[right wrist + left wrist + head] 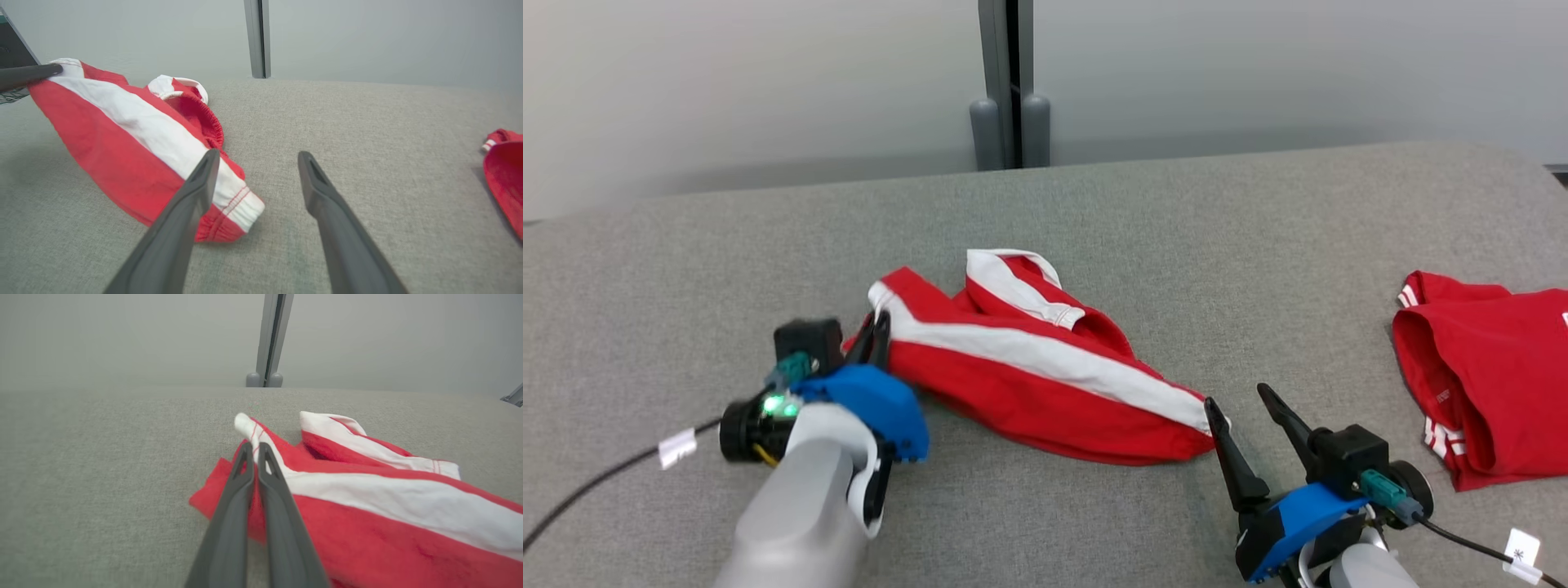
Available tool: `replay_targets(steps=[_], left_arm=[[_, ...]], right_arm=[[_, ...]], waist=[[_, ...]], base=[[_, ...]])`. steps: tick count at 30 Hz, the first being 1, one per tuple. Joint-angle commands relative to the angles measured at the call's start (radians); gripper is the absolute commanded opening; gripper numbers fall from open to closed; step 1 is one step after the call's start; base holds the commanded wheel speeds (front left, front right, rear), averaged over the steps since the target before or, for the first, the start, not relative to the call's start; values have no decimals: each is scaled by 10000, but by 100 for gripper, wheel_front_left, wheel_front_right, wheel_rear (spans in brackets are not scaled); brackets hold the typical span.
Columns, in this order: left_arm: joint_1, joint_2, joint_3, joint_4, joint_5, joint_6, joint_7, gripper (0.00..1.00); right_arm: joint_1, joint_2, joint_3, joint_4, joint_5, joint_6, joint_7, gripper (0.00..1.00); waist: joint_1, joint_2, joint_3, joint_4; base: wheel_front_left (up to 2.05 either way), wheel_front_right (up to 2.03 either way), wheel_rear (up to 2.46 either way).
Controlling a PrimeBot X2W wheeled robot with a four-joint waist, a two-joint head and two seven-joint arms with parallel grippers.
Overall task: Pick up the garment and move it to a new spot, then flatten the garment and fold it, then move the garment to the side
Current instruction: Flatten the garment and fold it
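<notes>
Red cloth with a broad white stripe, the garment lies bunched near the middle of the grey padded table. We judge the task to be at its very start. The garment is neither flat nor folded, and most of it rests on the table, so the carry to a new spot, the flattening, the folding and the final move aside are all left to do. What we can count as done is the first grasp.

Our left gripper is closed on the garment's left corner, its two fingers pressed together with red and white cloth pinched between them. In the right wrist view that corner looks a little raised, with shadow beneath it.

Our right gripper stands wide open and holds nothing. It sits at the garment's opposite end. Its left finger is just beside or over the white-banded hem there, and its right finger is above bare table. We cannot tell whether the finger touches the cloth.

So the garment stretches between our two hands, pinned at one end and free at the other. Another red garment lies well apart at the table's right edge.
</notes>
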Motion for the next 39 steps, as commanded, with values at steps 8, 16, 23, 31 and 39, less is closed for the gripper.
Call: replay_targets(steps=[8,16,23,31,39], left_arm=[[2693,346,1357,-1962,-34,921,-47,0],[4285,228,2061,-3360,685,1187,-47,100],[5249,375,2504,-4963,2090,1422,-47,100],[5852,243,2908,-5117,2698,1184,-48,100],[5866,102,3143,-5122,2957,1027,-48,100]], right_arm=[[521,-10,114,-69,127,-4,-1,100],[765,-12,360,-304,363,-4,-1,100],[895,-13,433,-837,512,-4,0,100],[1184,-13,732,-408,712,-4,-1,100],[1096,-12,818,-279,773,-4,-1,100]], waist=[[2,2,-620,-60],[2,2,-1017,123],[2,2,-1224,50],[2,2,-1291,15],[2,2,-1204,97]], base=[[0,0,0],[0,0,0],[0,0,0],[0,0,0],[0,0,0]])
